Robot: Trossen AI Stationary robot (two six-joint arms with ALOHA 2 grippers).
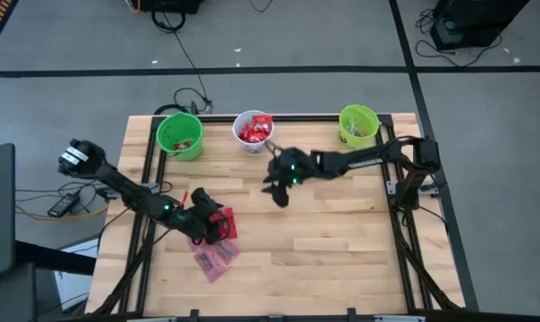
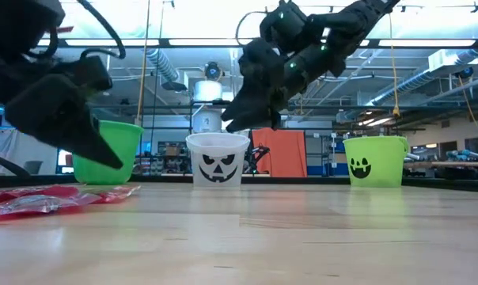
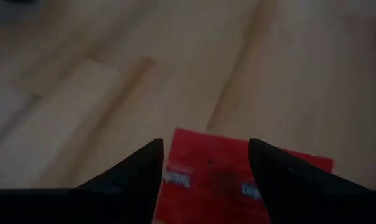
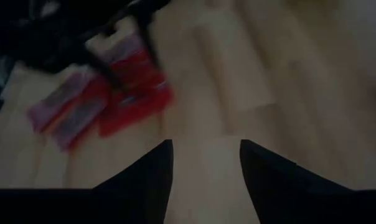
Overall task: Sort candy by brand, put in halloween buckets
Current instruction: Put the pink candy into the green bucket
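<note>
My left gripper (image 1: 218,225) hangs low over the red packets (image 1: 218,243) at the table's (image 1: 341,250) near-left, fingers spread with one bright red packet (image 3: 219,177) showing between them, not clamped. My right gripper (image 1: 277,192) is up in the air mid-table just in front of the white bucket (image 1: 252,131), fingers apart and holding nothing. White bucket has red candy (image 1: 255,130) in it; green buckets (image 1: 180,135) (image 1: 358,125) flank it along the far edge.
</note>
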